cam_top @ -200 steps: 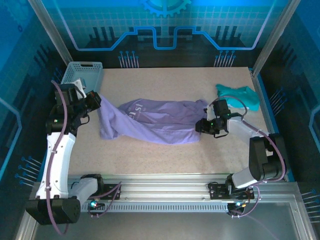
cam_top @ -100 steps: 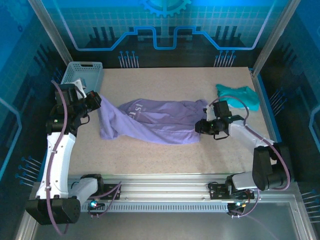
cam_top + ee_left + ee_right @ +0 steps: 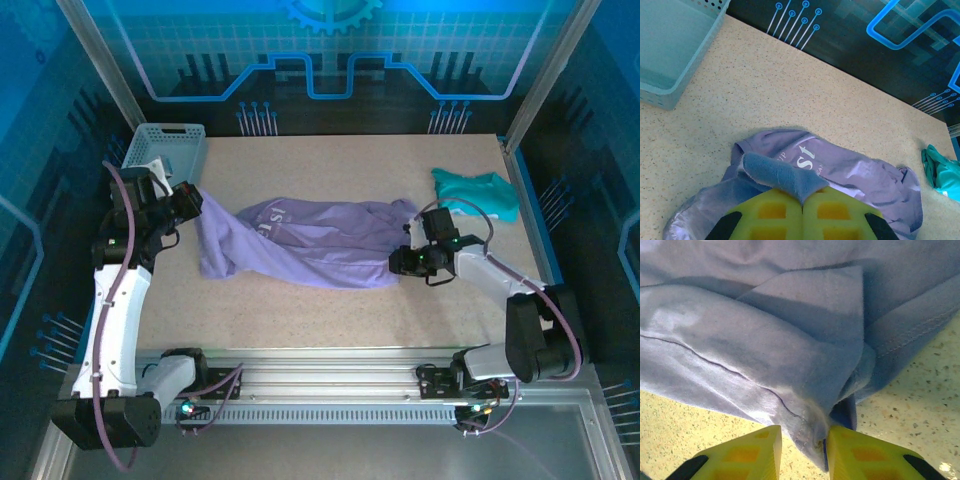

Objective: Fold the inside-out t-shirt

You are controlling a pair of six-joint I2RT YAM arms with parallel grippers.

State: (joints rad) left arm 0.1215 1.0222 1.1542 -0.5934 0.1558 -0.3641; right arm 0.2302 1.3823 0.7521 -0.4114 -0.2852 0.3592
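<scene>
The speckled beige table carries three things. A lavender t-shirt lies crumpled across its middle, stretched from left to right, with pale print showing toward its left part. A teal garment lies bunched near the far right corner, apart from the t-shirt. A pale blue perforated basket sits at the far left corner

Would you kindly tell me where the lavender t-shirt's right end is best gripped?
Grip the stitched hem fold at the lavender t-shirt's right end, coming in low from the right: it bunches into a thick ridge there, where the right gripper straddles it.
</scene>
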